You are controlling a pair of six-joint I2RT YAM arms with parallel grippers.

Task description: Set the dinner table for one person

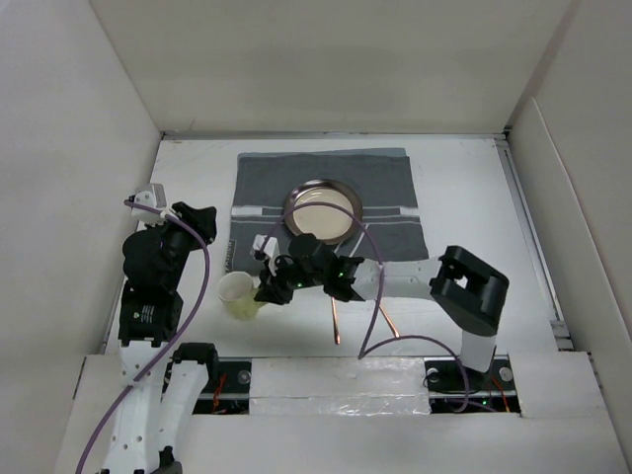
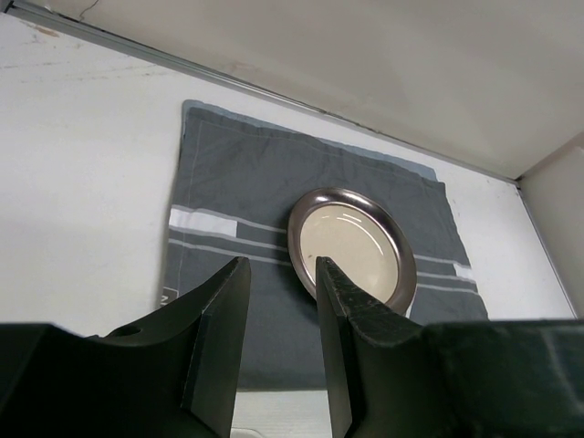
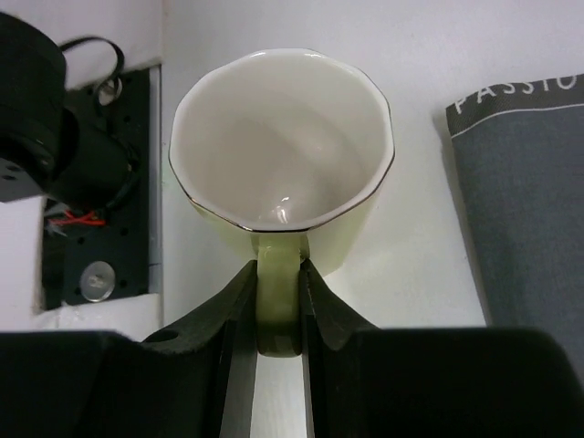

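- One glossy pale-green cup (image 3: 283,155) held above smooth white counter (image 3: 429,55); right jaws clenched on its loop handle (image 3: 276,301);
- left jaws released, empty;
- round metal-rimmed plate (image 2: 351,242) on grey woven mat (image 2: 237,173).

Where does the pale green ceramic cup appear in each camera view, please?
Top external: the pale green ceramic cup is lower left of centre.
Left wrist: just a sliver of its rim at the bottom edge, left of centre.
Right wrist: centre, its handle inside the right gripper.
Shared landmark: the dark grey striped cloth mat.
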